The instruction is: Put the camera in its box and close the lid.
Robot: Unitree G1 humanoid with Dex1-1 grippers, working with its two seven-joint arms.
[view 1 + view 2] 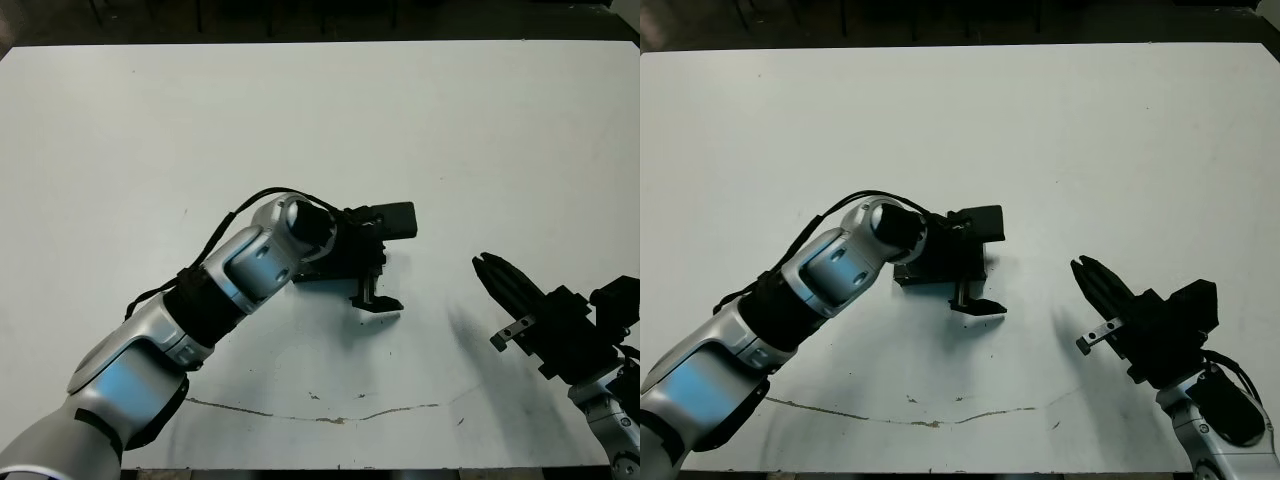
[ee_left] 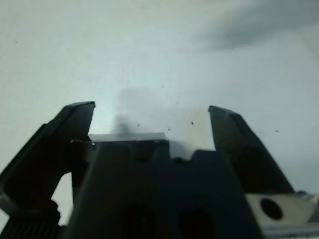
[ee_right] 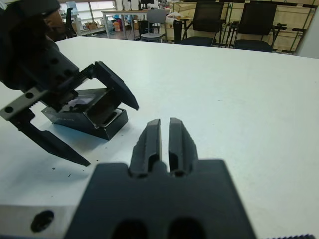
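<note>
The white worktop [image 1: 150, 130] lies bare on every side of the box [image 3: 87, 115], with wide open room toward its far edge and both side edges; a thin dark scuff line [image 1: 320, 412] runs across the surface on the robot's side of the box. The box sits near the middle of the worktop, its black lid [image 1: 395, 220] tilted up at the side away from the left arm. The left pincer [image 3: 82, 117] hangs right at the box, its two fingers spread wide apart, one above it and one low beside it. Whether the camera lies inside cannot be told. The right pincer [image 1: 1092, 278] hovers well apart from the box, fingers pressed together and holding nothing, pointing toward it.
</note>
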